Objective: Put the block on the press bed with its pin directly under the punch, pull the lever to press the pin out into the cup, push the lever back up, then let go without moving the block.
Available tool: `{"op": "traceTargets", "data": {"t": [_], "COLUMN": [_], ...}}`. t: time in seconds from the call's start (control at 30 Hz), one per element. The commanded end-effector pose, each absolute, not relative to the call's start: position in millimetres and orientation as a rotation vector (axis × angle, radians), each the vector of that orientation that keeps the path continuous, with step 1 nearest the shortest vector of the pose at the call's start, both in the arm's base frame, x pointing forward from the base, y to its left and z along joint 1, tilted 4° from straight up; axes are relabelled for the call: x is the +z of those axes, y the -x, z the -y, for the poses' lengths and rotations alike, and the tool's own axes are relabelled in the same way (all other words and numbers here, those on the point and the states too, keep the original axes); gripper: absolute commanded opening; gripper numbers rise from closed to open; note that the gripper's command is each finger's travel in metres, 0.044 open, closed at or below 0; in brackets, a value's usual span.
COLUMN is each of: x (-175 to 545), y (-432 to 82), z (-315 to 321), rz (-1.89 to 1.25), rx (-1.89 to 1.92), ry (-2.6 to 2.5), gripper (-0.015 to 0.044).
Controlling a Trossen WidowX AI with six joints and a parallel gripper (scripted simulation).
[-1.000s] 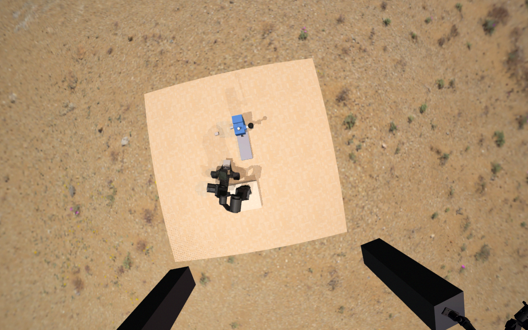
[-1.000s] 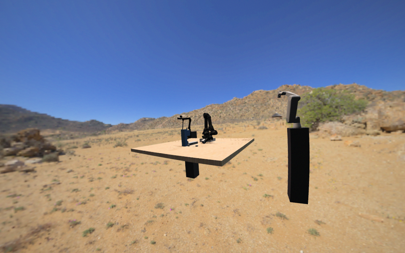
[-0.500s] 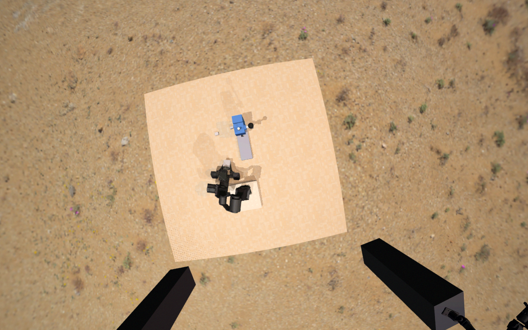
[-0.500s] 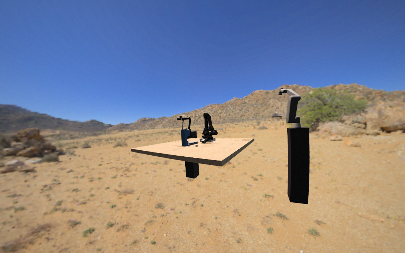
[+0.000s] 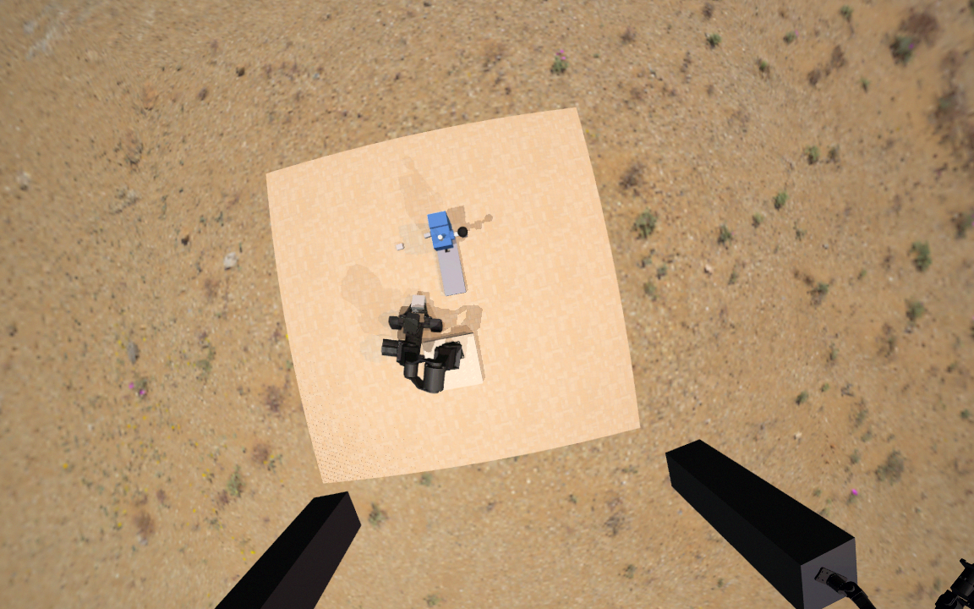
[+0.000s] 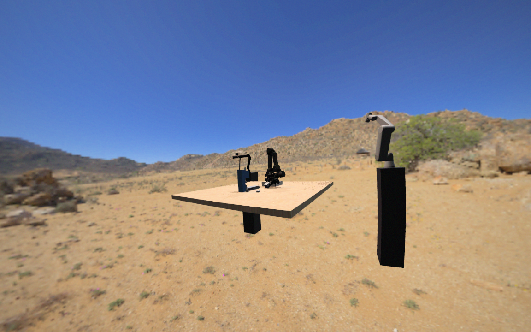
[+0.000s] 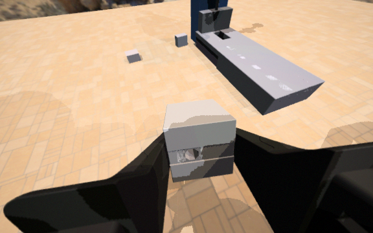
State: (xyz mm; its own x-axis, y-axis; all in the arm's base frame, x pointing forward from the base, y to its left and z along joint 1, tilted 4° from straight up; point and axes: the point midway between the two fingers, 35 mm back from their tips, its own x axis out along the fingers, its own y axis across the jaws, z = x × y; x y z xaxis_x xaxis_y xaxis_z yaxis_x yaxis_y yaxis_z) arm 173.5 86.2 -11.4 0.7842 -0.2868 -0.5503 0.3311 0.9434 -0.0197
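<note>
- One pale block (image 5: pixel 418 302) (image 7: pixel 200 139) is clamped in the part-open end effector (image 5: pixel 417 309) (image 7: pixel 195 131), fingers touching both sides.
- Block sits near the press bed (image 5: pixel 451 272) (image 7: pixel 258 61), off it.
- Two small cubes lie left of the bed in the wrist view.

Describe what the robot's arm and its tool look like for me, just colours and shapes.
The arm is black, built of rounded, cylinder-like segments and chunky joints. The tool is black too, with two broad fingers that narrow toward their tips. I can't make out any cable or marking on either.
</note>
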Motion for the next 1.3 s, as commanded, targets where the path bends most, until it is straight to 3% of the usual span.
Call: {"op": "traceTargets", "data": {"t": [0.0,0.33,1.27], "x": [-10.1,-10.1,-10.1], "y": [-174.2,-174.2,-174.2], "z": [-85.8,-85.8,-85.8], "rz": [-0.570,-0.570,-0.570], "rx": [-0.337,-0.337,-0.337], "ry": [-0.081,-0.081,-0.081], "gripper": [0.0184,0.0440,0.0440]}}
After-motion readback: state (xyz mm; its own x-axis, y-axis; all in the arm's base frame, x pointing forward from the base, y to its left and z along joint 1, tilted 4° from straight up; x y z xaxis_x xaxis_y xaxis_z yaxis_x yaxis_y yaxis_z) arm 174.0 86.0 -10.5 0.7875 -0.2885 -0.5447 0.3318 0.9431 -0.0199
